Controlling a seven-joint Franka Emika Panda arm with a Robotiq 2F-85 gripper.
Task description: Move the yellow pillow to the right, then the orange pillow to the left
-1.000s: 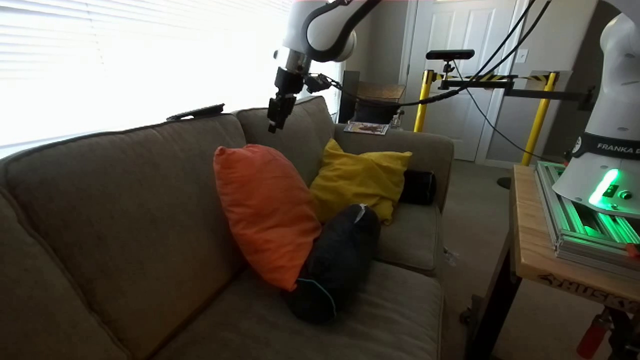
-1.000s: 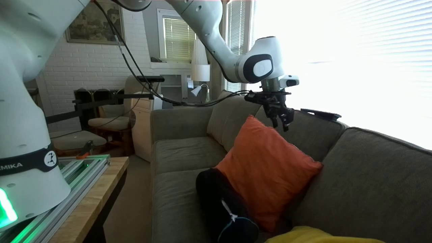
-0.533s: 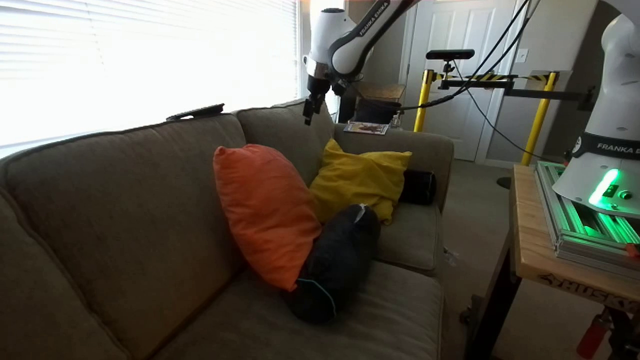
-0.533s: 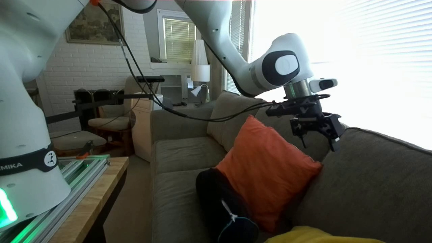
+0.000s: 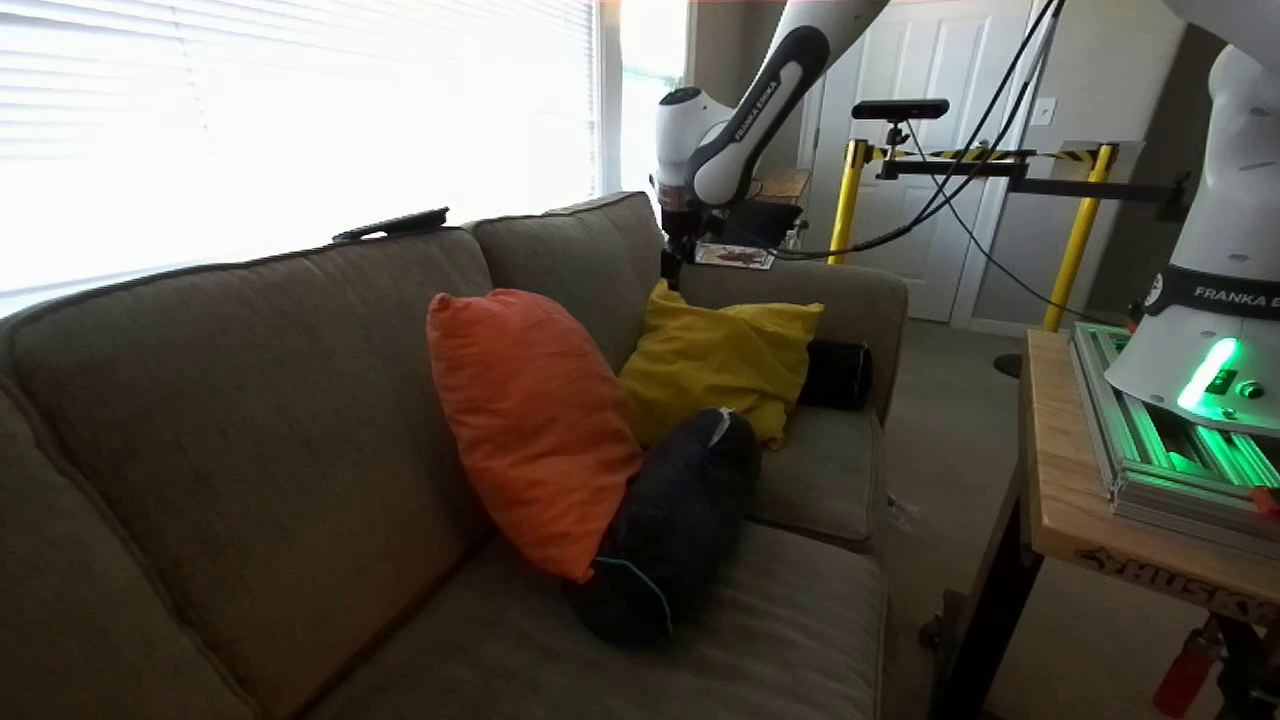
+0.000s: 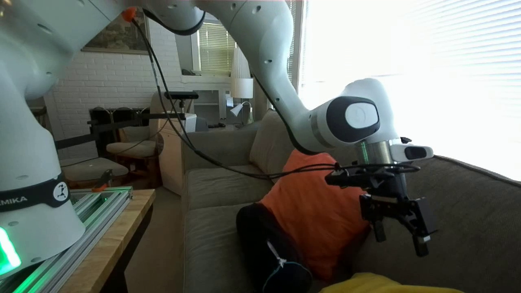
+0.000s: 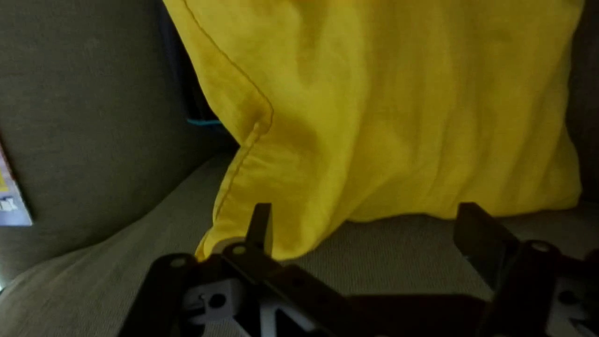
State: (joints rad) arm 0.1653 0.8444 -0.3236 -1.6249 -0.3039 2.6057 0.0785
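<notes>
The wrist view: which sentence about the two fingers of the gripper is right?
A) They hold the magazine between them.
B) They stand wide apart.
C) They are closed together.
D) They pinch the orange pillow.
B: the gripper has its fingers well apart, and both the sofa and the yellow pillow show in the gap.
</notes>
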